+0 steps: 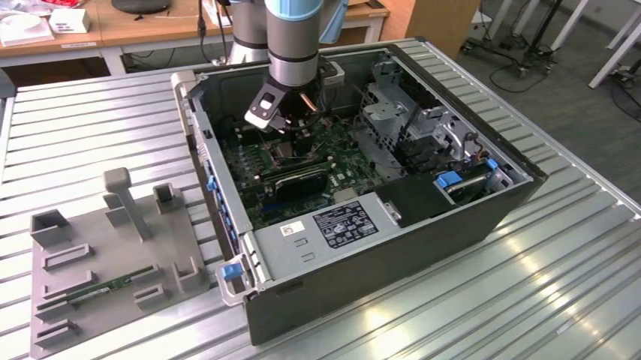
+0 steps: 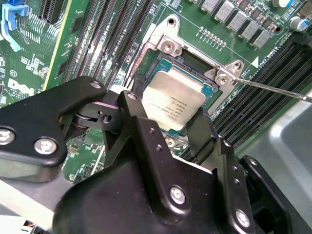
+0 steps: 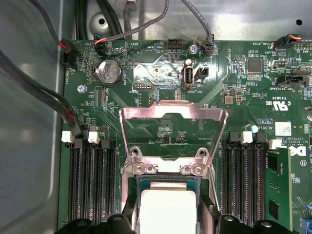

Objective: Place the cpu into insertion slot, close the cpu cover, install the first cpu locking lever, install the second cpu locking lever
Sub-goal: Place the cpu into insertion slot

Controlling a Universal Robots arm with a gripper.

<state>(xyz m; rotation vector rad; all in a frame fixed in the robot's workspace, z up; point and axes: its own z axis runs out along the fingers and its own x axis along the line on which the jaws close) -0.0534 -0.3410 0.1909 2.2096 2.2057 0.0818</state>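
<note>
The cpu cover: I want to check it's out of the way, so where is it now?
In the first wrist view the cpu cover stands raised open, hinged right beside the cpu, between the memory slot banks.

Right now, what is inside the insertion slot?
The cpu sits in the slot, pale face up, with the cover raised open. The cpu hides the slot's floor, and the gripper hides part of the cpu.

Your exterior view looks down on the whole pc case (image 1: 380, 277) from above; both wrist views sit v. close, sharing the cpu (image 2: 173, 100) (image 3: 168, 209).
</note>
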